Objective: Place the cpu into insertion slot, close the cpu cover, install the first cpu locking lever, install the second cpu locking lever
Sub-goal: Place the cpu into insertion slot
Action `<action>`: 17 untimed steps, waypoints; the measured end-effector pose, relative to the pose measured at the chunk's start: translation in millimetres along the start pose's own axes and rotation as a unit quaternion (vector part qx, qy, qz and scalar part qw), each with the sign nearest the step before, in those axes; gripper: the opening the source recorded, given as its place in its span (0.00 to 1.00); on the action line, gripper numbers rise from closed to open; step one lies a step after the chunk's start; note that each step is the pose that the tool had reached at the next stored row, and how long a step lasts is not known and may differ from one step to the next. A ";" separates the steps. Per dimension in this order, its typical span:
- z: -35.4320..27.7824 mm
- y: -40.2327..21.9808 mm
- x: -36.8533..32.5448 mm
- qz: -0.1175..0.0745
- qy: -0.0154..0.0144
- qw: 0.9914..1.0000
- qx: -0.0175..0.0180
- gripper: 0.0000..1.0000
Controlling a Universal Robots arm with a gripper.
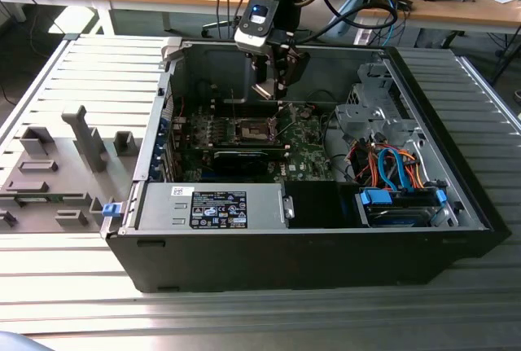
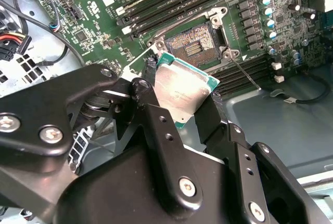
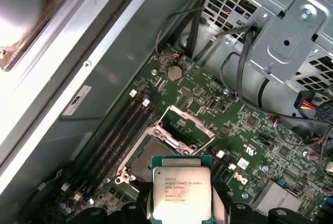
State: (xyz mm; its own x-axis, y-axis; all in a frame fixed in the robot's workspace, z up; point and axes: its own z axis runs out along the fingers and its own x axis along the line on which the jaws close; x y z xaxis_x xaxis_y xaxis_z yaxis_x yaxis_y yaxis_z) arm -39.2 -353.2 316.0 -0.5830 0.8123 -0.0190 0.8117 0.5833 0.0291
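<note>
The black computer case (image 1: pixel 285 257) wall lies nearest in the exterior view, with a printed label (image 1: pixel 218 208) on the grey box behind it. At upper centre the gripper (image 1: pixel 273 84) hangs in open air above the insertion slot (image 1: pixel 254 129). In the second wrist view its fingers (image 2: pixel 151 109) clamp opposite edges of the cpu (image 2: pixel 184 89), which is tilted over the bare slot. In the first wrist view the cpu's metal top carries rows of print, and the cpu cover (image 3: pixel 188 126) stands hinged open.

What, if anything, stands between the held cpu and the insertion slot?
Nothing visible does. The gripper holds the cpu above the board, the insertion slot lies bare, and the cpu cover stands raised off it.
</note>
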 end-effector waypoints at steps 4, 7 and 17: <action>0.1 0.0 0.0 0.006 0.000 1.000 0.000 0.54; 0.1 0.0 0.0 0.010 -0.001 1.000 0.000 0.54; 0.4 0.0 0.0 0.027 -0.003 1.000 0.002 0.54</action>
State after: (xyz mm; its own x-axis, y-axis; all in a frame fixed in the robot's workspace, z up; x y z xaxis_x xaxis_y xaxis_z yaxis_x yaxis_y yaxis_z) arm -39.2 -353.2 315.7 -0.5378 0.8427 -0.0230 0.8423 0.5383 0.0264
